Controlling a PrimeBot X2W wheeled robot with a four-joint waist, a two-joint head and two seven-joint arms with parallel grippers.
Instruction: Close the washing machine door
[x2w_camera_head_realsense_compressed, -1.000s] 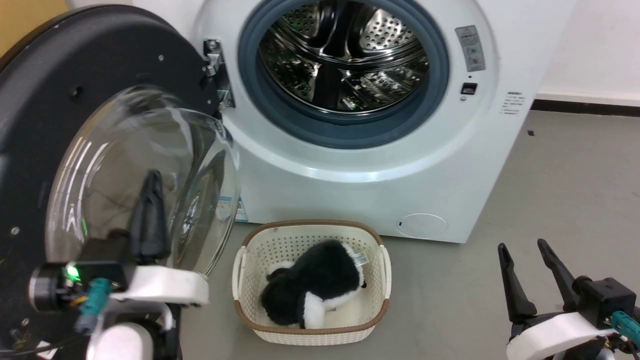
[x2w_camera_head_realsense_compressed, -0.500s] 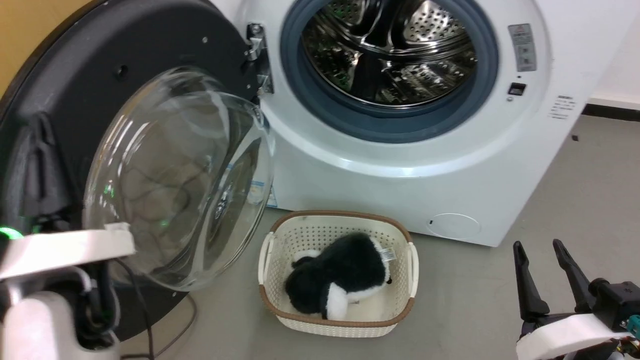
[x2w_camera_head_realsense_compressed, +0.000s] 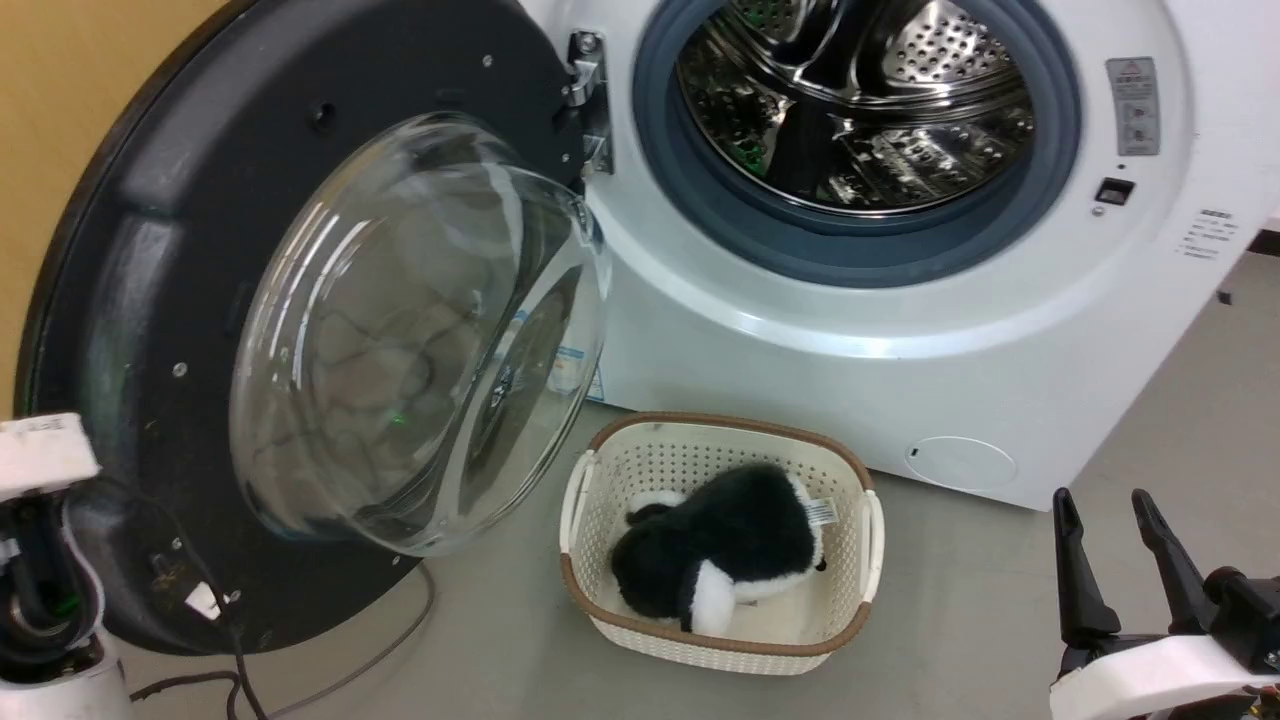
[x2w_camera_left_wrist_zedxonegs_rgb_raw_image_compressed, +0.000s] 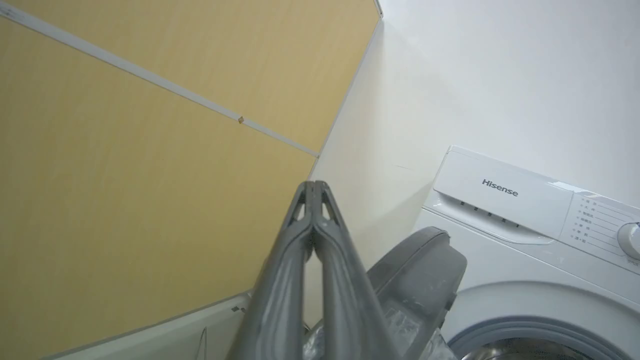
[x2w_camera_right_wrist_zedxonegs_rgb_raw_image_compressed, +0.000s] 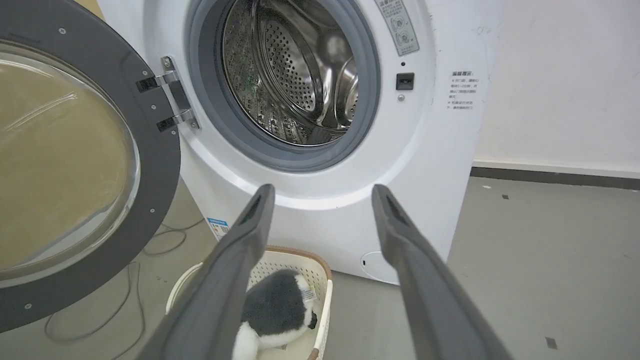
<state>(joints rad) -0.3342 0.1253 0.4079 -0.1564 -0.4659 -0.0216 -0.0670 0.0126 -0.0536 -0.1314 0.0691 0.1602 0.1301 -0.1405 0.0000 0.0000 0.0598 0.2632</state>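
Observation:
The washing machine door (x2w_camera_head_realsense_compressed: 190, 220) stands wide open at the left, black with a bulging clear glass bowl (x2w_camera_head_realsense_compressed: 400, 330), hung on a metal hinge (x2w_camera_head_realsense_compressed: 590, 100). The white washing machine (x2w_camera_head_realsense_compressed: 900, 340) shows its steel drum (x2w_camera_head_realsense_compressed: 860, 110) inside a grey gasket. My left gripper (x2w_camera_left_wrist_zedxonegs_rgb_raw_image_compressed: 312, 186) is shut on nothing and points up at the wall, beside the door's outer edge (x2w_camera_left_wrist_zedxonegs_rgb_raw_image_compressed: 420, 265). My left arm's white wrist shell (x2w_camera_head_realsense_compressed: 40, 450) sits at the head view's lower left. My right gripper (x2w_camera_head_realsense_compressed: 1100, 500) hangs open, low and right of the machine, with its fingers (x2w_camera_right_wrist_zedxonegs_rgb_raw_image_compressed: 250, 225) apart.
A cream basket (x2w_camera_head_realsense_compressed: 850, 520) holding a black-and-white plush toy (x2w_camera_head_realsense_compressed: 730, 550) stands on the grey floor below the drum opening. A dark cable (x2w_camera_head_realsense_compressed: 330, 670) trails on the floor under the door. A yellow wall panel (x2w_camera_left_wrist_zedxonegs_rgb_raw_image_compressed: 125, 175) rises behind the door.
The head camera has turned left, shifting the whole picture right. My left arm has drawn away from in front of the glass bowl to the door's outer left edge. The right gripper has moved only slightly.

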